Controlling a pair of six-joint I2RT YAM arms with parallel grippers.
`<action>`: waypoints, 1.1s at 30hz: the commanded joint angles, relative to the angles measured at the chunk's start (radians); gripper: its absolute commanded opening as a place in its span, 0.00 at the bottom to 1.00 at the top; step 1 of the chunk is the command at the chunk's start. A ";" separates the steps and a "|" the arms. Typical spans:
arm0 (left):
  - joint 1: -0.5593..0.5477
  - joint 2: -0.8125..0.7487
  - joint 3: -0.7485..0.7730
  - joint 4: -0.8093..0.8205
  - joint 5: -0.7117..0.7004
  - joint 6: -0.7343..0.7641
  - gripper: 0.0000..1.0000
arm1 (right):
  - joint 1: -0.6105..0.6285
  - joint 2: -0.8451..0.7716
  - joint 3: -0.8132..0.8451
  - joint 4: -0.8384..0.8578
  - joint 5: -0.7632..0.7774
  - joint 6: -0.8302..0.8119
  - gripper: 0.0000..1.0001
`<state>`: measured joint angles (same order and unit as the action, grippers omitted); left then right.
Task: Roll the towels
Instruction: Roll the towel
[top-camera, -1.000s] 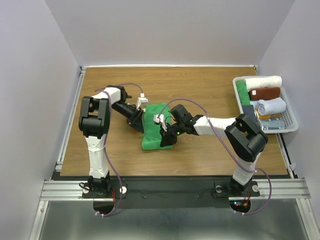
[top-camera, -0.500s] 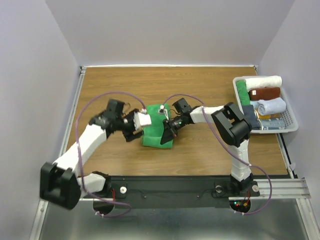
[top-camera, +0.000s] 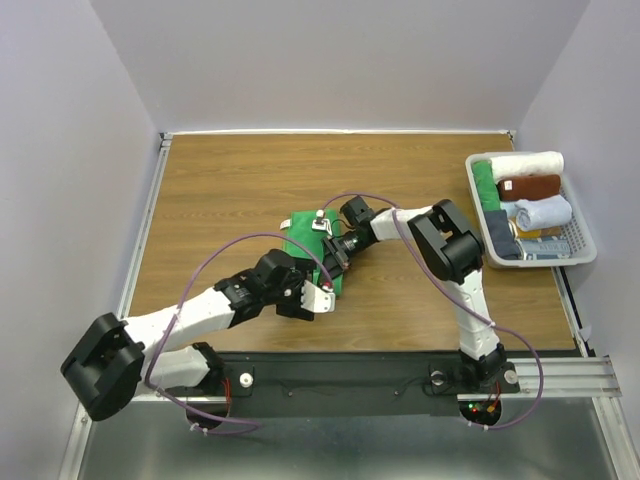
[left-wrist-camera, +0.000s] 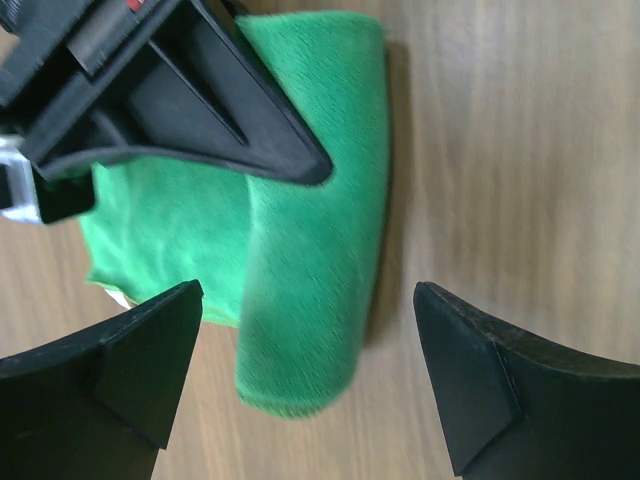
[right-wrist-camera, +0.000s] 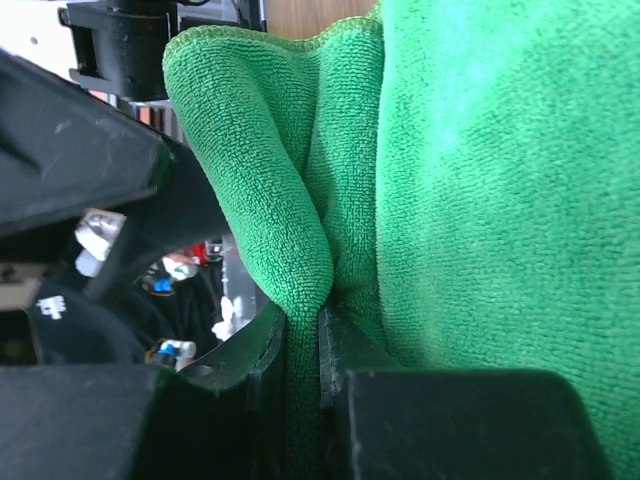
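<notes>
The bright green towel (top-camera: 302, 238) lies mid-table, partly rolled. In the left wrist view it (left-wrist-camera: 320, 250) shows as a thick roll with a flat part to its left. My right gripper (top-camera: 333, 256) is shut on a fold of the green towel (right-wrist-camera: 480, 180); the cloth is pinched between its fingers (right-wrist-camera: 303, 345). My left gripper (top-camera: 312, 290) is open at the towel's near end, and its fingertips (left-wrist-camera: 307, 300) straddle the roll's end without touching it. A pale blue rolled towel (top-camera: 545, 212) lies in the basket.
A light grey basket (top-camera: 580, 250) at the right edge holds a cream-white roll (top-camera: 527, 165), a brown roll (top-camera: 530, 187), a green roll (top-camera: 484, 185) and a dark folded cloth (top-camera: 497, 232). Walls enclose the table on three sides.
My left arm swung from the towel's left side round to its near end and now reaches in low from the left. My right gripper shifted slightly with the fold still held.
</notes>
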<state>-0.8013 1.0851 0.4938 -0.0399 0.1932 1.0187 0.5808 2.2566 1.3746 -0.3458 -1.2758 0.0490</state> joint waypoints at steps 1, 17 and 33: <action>-0.022 0.061 -0.027 0.201 -0.090 0.056 0.99 | -0.001 0.057 0.032 -0.045 0.082 -0.005 0.02; -0.032 0.171 -0.060 0.118 -0.024 0.117 0.42 | -0.015 0.116 0.104 -0.096 0.067 0.022 0.04; 0.065 0.389 0.181 -0.279 0.212 0.012 0.18 | -0.191 -0.094 0.204 -0.139 0.294 -0.008 0.62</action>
<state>-0.7712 1.3865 0.6277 -0.0685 0.2565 1.0801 0.4713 2.2555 1.5322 -0.5003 -1.1320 0.0868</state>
